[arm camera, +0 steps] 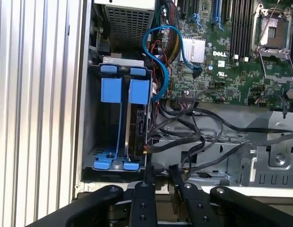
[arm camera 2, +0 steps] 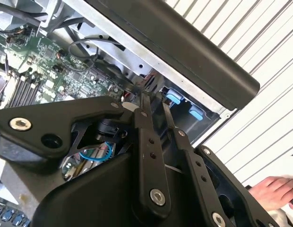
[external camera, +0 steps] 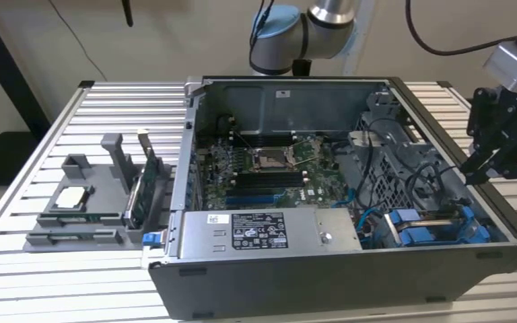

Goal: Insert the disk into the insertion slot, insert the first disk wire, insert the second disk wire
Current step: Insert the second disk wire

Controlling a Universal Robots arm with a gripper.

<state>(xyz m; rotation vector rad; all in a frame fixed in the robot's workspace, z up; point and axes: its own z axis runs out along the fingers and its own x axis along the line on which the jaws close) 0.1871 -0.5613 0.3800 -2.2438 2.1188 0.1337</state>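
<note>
Slatted metal table (external camera: 52, 128) — beige wall (external camera: 178, 33)

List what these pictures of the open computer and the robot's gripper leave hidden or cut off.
- Disk: in the first wrist view it stands edge-on in its bay; its blue carrier and black cables hide its faces.
- Gripper: its body is cut off by the edge in the first wrist view.
- A hand: cut off by the corner in the second wrist view.
</note>
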